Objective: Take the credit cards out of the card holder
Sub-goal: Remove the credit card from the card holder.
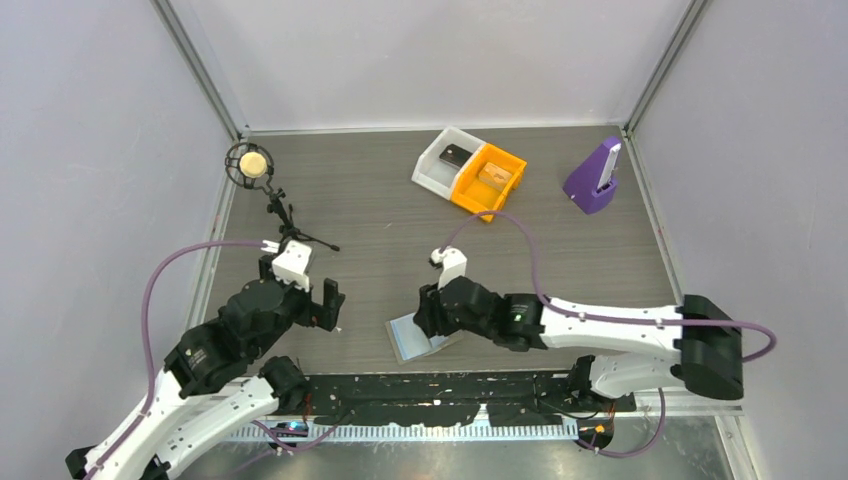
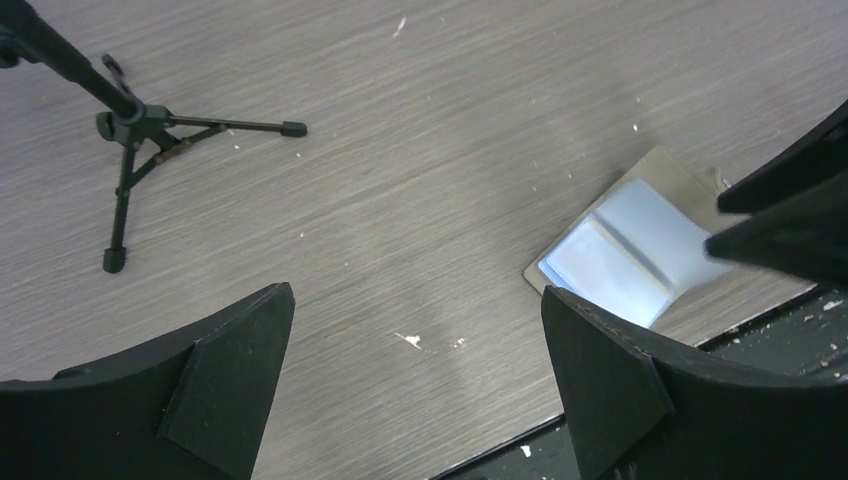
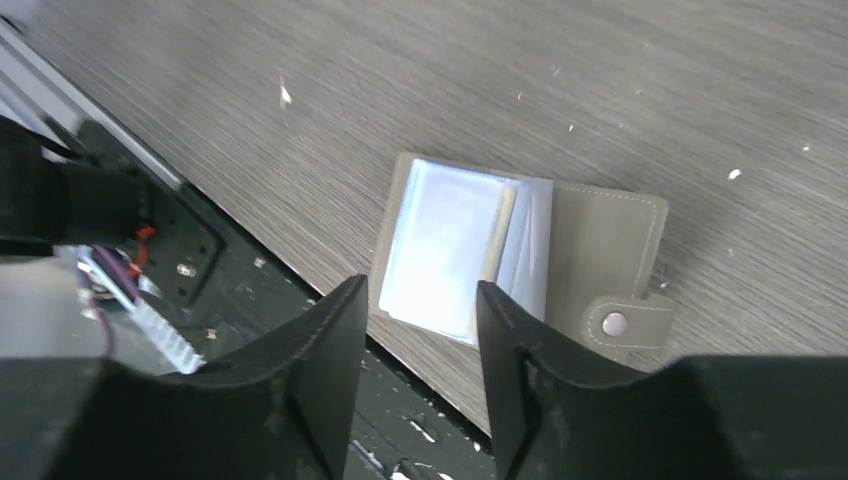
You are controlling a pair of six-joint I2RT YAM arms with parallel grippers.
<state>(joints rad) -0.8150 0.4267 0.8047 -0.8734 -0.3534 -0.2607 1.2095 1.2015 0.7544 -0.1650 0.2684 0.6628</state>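
- Left hand (image 2: 415, 300): fingers spread wide, nothing between them, nothing held. It hangs above bare tabletop (image 1: 380, 220), not touching it.
- Beyond this hand and to its left: a microphone stand (image 1: 250, 165). It has a round head on a thin black pole and three tripod feet planted on the wood grain.
- To this hand's right, near it, at the near edge of the tabletop: the card holder (image 2: 620, 255). It lies flat and opened out, with the pale blue panels facing up and grey-brown cover showing round them.
- Right hand (image 3: 420, 290): fingers partly apart, with a clear gap between them. Nothing is clamped in that gap. It is over the far edge of the card holder, whose blue panels show between the two fingers.
- In the right wrist view the clear sleeves are fanned over the left half of the holder. The right half shows plain cover. The snap tab (image 3: 620, 322) with its metal stud sticks out beside the right-side finger.
- I cannot tell whether cards sit inside the sleeves.
- I cannot tell whether the fingertips touch the holder.
- Well beyond the right hand: a white bin (image 1: 432, 165) and an orange bin (image 1: 505, 180), touching side by side. A dark flat item lies in the white one and tan pieces in the orange.
- Farther to the right of those, at the far right corner: a purple stand (image 1: 590, 188) with a white piece upright in it.
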